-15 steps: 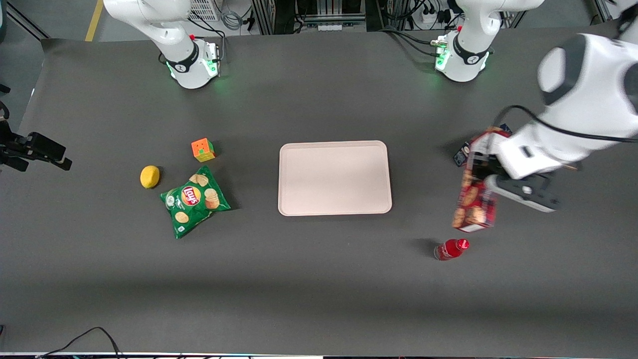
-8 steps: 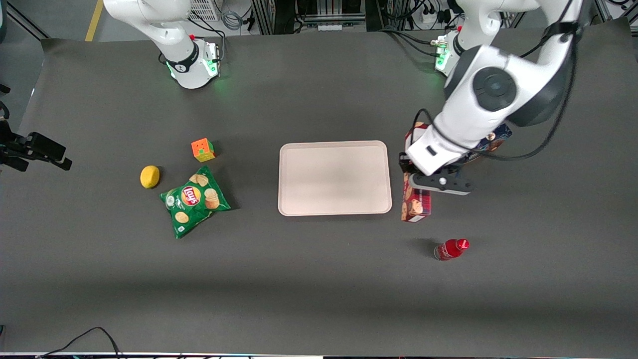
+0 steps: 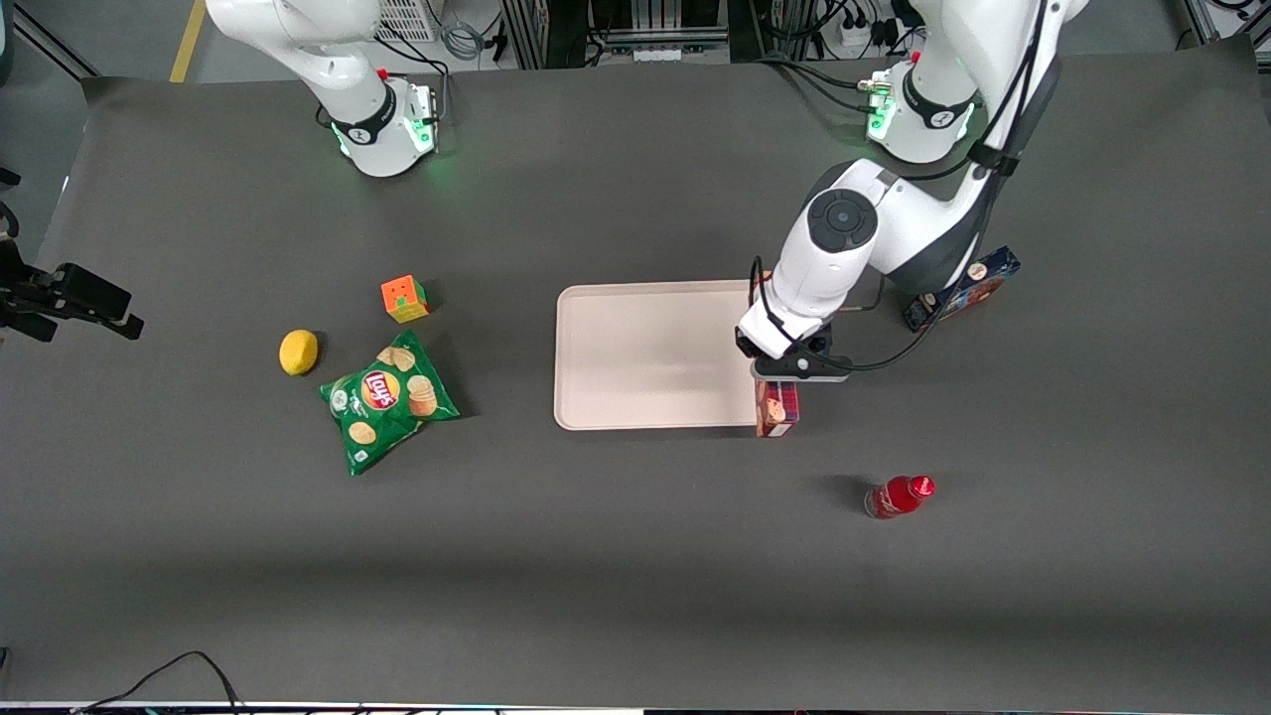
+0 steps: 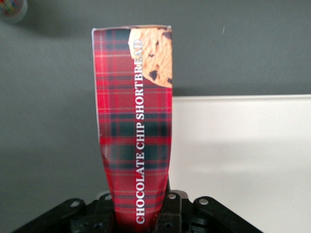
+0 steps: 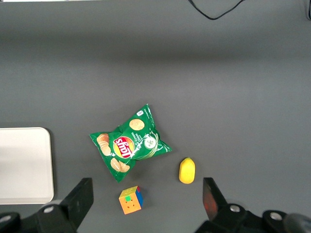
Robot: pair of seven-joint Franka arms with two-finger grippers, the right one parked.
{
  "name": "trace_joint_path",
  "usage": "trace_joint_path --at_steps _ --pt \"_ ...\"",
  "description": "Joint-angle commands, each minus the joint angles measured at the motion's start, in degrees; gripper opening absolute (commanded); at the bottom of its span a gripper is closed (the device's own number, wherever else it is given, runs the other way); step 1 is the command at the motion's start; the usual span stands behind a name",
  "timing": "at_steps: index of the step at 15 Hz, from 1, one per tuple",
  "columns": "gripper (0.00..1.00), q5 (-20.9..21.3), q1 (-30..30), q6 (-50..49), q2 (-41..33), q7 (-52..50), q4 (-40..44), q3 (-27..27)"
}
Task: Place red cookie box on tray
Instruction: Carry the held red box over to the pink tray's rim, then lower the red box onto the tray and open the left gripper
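Note:
My left gripper (image 3: 779, 375) is shut on the red cookie box (image 3: 776, 410) and holds it lifted over the tray's edge at the working arm's end. The box is a slim red plaid carton with a cookie picture; in the left wrist view (image 4: 135, 126) it runs straight out from between the fingers of the gripper (image 4: 138, 213). The pale pinkish-beige tray (image 3: 655, 353) lies flat in the middle of the table and shows beside the box in the left wrist view (image 4: 243, 155). Most of the box is hidden under the arm in the front view.
A small red bottle (image 3: 899, 495) lies nearer the front camera than the gripper. A dark blue cookie box (image 3: 968, 285) lies toward the working arm's end. A green chip bag (image 3: 387, 399), a lemon (image 3: 298, 352) and a colour cube (image 3: 404, 298) lie toward the parked arm's end.
My left arm has carried the red cookie box sideways from the working arm's end of the table to the tray's edge. The dark blue box has come into view.

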Motion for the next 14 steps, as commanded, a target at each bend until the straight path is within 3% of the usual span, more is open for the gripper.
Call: trace_joint_path --at_steps 1,14 --pt "0.00 1.3 -2.4 2.3 0.8 -5.7 -2.0 0.3" --pt "0.01 10.6 -3.6 5.2 4.5 -14.2 -3.8 0.4"
